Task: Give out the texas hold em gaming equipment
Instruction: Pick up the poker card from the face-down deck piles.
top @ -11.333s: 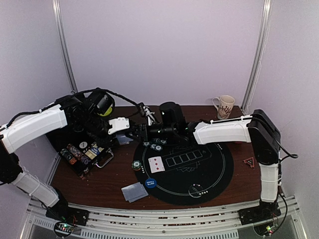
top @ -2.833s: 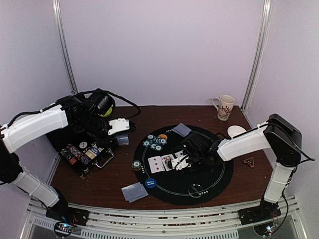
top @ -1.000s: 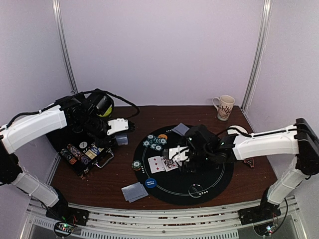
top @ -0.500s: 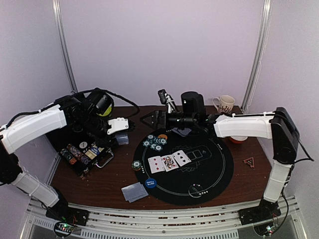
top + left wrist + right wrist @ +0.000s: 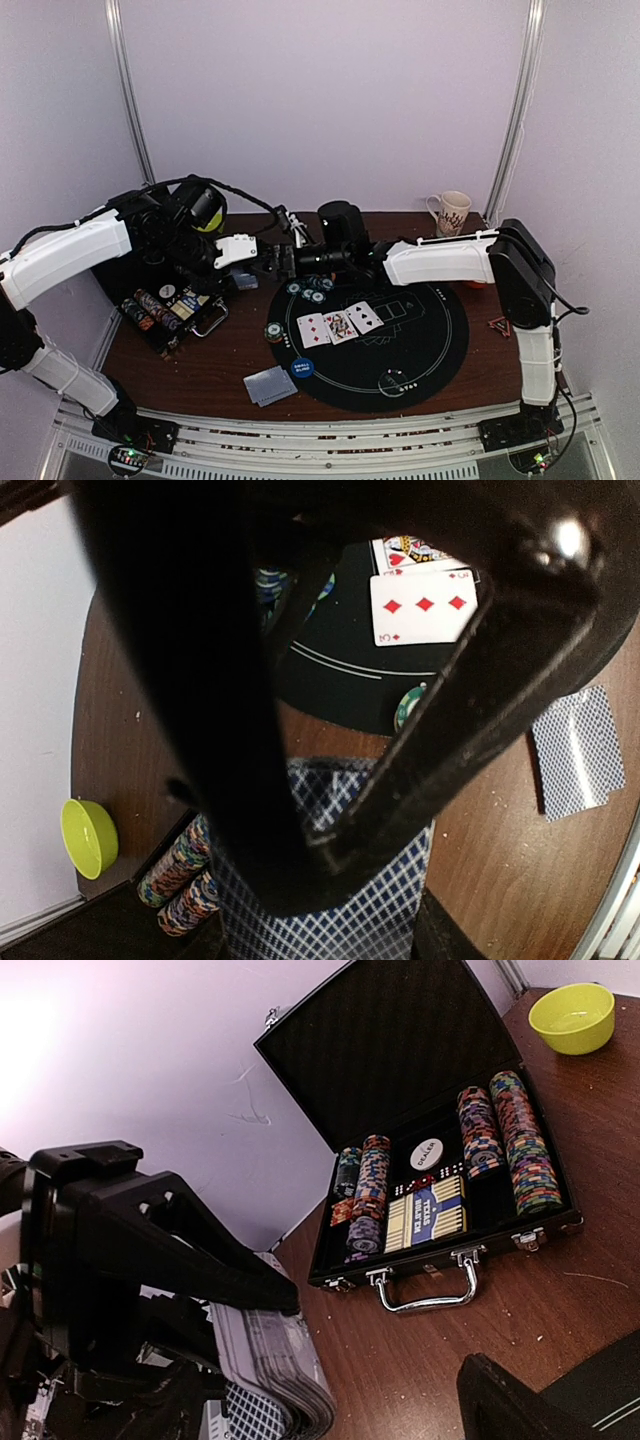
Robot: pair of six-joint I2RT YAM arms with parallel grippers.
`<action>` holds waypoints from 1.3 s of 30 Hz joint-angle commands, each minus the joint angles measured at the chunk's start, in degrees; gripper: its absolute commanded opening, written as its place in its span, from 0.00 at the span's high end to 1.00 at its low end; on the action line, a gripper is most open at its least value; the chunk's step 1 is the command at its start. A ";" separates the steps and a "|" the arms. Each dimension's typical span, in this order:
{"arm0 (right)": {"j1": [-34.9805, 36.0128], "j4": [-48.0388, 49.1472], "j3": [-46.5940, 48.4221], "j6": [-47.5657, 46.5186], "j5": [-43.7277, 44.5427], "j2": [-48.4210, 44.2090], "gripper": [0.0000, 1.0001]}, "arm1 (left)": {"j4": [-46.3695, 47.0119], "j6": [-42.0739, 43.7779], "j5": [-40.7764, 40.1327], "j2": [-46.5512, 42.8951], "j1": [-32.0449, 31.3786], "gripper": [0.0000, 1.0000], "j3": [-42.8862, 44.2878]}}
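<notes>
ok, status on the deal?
Left gripper shut on the deck. Right gripper up at the deck, jaws unclear. Three face-up cards on the mat. No obstruction seen.

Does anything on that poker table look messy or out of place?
Mostly tidy. The three face-up cards on the black mat lie fanned at differing angles, not in a straight row. A patterned mug at the far right corner looks unrelated to the poker gear.
</notes>
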 commanded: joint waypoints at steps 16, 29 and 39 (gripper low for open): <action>0.38 -12.31 3.52 -10.47 8.41 -2.37 0.45 | 2.99 0.38 0.72 -0.74 0.34 0.54 1.34; 0.66 -18.23 3.68 -13.62 8.86 -5.87 0.92 | 3.00 0.10 -0.44 -0.24 0.34 0.54 0.81; -3.70 -20.82 -3.32 -11.36 10.26 -14.72 1.00 | 2.99 0.14 -1.24 -0.51 0.38 0.54 -0.61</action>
